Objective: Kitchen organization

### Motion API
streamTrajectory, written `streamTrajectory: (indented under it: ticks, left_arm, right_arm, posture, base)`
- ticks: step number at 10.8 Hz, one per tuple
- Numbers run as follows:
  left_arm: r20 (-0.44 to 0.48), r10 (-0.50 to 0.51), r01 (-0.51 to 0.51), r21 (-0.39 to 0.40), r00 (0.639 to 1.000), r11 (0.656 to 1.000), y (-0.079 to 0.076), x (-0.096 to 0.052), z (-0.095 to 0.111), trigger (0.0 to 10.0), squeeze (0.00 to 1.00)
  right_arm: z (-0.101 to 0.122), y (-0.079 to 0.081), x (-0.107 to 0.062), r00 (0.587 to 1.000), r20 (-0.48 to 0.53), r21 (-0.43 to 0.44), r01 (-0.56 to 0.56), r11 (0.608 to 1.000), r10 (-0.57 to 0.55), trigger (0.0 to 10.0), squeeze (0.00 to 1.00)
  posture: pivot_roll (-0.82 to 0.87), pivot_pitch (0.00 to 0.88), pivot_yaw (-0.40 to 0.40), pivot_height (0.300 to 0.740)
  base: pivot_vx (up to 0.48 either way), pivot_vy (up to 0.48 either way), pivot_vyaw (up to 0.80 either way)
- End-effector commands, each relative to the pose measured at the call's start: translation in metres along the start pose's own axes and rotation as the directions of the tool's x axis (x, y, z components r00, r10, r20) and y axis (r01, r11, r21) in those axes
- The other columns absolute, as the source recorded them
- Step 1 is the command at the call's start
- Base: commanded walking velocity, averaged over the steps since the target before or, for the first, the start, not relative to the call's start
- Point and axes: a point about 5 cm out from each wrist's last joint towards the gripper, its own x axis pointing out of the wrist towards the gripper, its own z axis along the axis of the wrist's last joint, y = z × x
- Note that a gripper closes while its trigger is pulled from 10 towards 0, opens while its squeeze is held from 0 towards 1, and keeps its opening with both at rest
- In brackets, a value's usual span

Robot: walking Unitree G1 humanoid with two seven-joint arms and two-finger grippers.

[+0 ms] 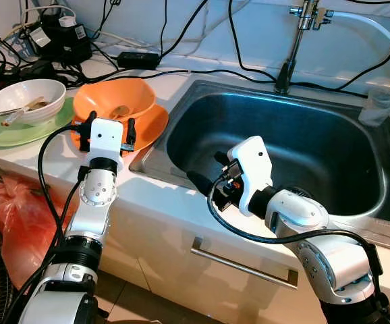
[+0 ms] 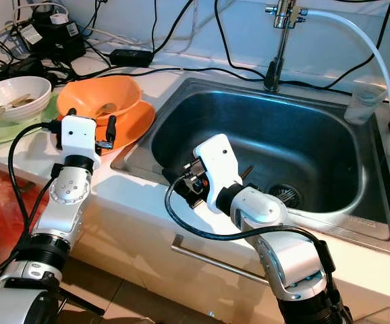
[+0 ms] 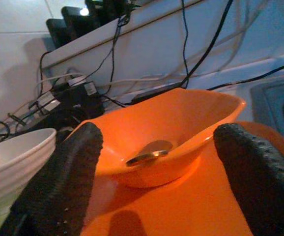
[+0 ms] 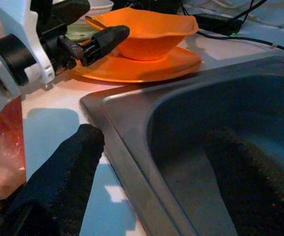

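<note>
The left gripper hovers with its fingers spread at the near edge of the orange plate, which carries the orange bowl beside the sink. The right gripper, fingers parted, straddles the sink's front left rim. A white bowl sits on a green plate.

In the left wrist view, a spoon lies in the orange bowl between the spread fingers.

In the right wrist view, one finger is over the counter and the other above the basin.
</note>
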Motion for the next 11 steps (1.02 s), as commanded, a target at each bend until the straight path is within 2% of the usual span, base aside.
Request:
streamTrajectory:
  ticks: [1, 11]
  left_arm:
    - [0.026, -0.020, 0.020, -0.007, 0.999, 1.000, -0.0018, 0.0047, 0.0061, 0.0, 0.00]
    - [0.039, -0.058, 0.059, -0.032, 0.998, 0.998, -0.0059, 0.0049, 0.0050, 0.0, 0.00]
  right_arm:
    - [0.0027, 0.0031, -0.0008, 1.000, 0.008, -0.008, -0.011, 1.000, 0.011, 10.0, 0.00]
    - [0.0011, 0.0032, -0.0014, 1.000, 0.003, -0.007, -0.009, 1.000, 0.009, 10.0, 0.00]
  posture:
    - [-0.08, 0.000, 0.026, 0.740]
    - [-0.08, 0.000, 0.026, 0.740]
  base:
    - [0.000, 0.000, 0.00]
    - [0.000, 0.000, 0.00]
